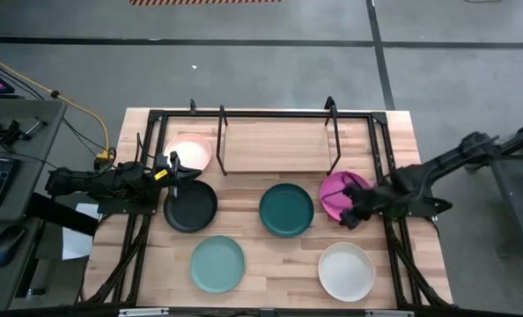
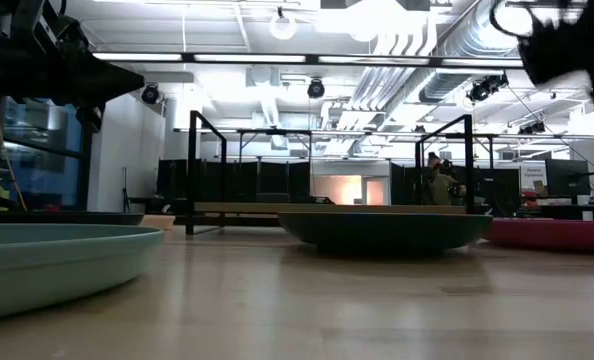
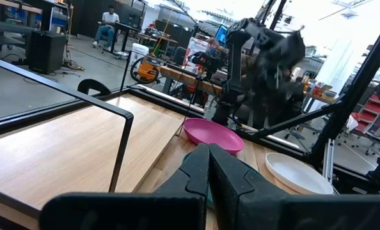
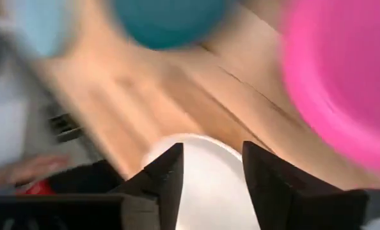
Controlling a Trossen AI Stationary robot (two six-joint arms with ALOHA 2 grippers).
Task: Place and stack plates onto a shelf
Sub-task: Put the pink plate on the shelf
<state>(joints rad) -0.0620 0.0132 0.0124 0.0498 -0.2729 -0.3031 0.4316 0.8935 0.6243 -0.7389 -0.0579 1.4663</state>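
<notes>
In the high view, the pale pink plate [image 1: 189, 151] lies by the shelf's left end and the black plate [image 1: 191, 208] in front of it. My left gripper [image 1: 184, 173] hovers shut over the gap between these two, its fingers [image 3: 209, 172] closed together. The dark teal plate [image 1: 286, 210], light teal plate [image 1: 217, 264] and white plate [image 1: 345, 271] lie flat on the table. The magenta plate [image 1: 339, 192] lies at the right. My right gripper [image 1: 351, 215] hangs open above its near rim, its fingers [image 4: 167, 176] apart. The shelf [image 1: 279, 145] stands along the far side with nothing on it.
A larger black frame [image 1: 385, 167] edges the table, with rails running down both sides. The shelf's upright end bars [image 1: 222, 132] rise at its two ends. Bare wood shows between the plates [image 1: 270, 264]. A keyboard and cables sit off the table's left.
</notes>
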